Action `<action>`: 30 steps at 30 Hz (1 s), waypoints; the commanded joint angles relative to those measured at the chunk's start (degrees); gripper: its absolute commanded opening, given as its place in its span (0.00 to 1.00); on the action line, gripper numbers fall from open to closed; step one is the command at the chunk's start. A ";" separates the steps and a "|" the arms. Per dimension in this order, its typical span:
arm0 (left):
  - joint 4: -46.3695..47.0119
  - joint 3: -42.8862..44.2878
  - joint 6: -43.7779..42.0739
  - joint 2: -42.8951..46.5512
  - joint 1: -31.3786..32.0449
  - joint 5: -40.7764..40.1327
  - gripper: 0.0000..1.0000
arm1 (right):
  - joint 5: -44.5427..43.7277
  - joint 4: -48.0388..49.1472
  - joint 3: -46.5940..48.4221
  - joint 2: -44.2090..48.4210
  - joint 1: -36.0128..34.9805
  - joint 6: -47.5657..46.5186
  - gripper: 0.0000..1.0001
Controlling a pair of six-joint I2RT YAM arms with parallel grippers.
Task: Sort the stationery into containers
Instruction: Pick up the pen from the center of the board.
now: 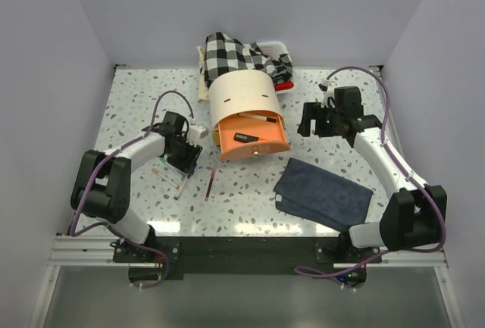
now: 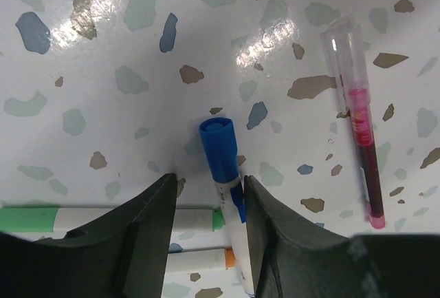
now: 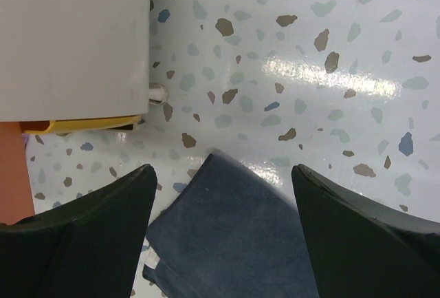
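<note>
Left wrist view: your left gripper (image 2: 210,182) stands about half open, its fingers either side of a blue-capped marker (image 2: 221,148) lying on the table (image 2: 137,36). A gap shows on one side, so it has no grip. A pink pen (image 2: 362,140) lies at three o'clock of the marker. Overhead, the orange drawer (image 1: 254,142) juts from the cream cabinet (image 1: 241,93). Your right gripper (image 3: 223,174) gapes wide, holding nothing, with the blue cloth (image 3: 234,236) at six o'clock.

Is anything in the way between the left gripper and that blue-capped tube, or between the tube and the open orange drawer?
Nothing visible. The blue-capped white tube lies between the fingers of the left gripper, and bare table separates it from the open orange drawer.
</note>
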State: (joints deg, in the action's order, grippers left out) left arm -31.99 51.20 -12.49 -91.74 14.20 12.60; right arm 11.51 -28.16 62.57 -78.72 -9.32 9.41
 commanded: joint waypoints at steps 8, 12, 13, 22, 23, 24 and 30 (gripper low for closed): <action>2.89 2.50 2.03 -4.14 0.83 -5.48 0.19 | -0.35 1.88 -0.95 3.31 0.18 0.35 0.84; 2.55 3.29 2.12 -4.23 0.75 -5.31 0.00 | -0.70 1.71 -0.87 3.66 0.09 -0.01 0.84; 1.85 3.47 2.03 -3.54 0.75 -5.22 0.00 | -0.78 1.62 -0.78 3.83 0.18 -0.09 0.84; -12.72 23.92 -0.95 5.52 -2.07 5.33 0.00 | -0.70 2.06 0.54 3.57 0.09 -0.27 0.84; -13.97 29.43 -1.57 6.13 -2.15 5.42 0.00 | -0.61 2.15 0.80 3.40 0.09 -0.36 0.84; -14.94 32.27 -1.75 6.40 -2.24 5.07 0.00 | -0.61 2.32 0.98 3.13 0.09 -0.44 0.84; -16.44 49.95 -5.78 6.40 -2.24 13.54 0.00 | 0.01 4.43 0.45 2.95 0.09 0.34 0.84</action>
State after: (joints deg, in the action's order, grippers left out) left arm -45.28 92.60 -13.96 -87.22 12.36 16.49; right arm 11.42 -27.59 61.71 -76.44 -9.32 9.37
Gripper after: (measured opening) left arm 0.202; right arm 0.837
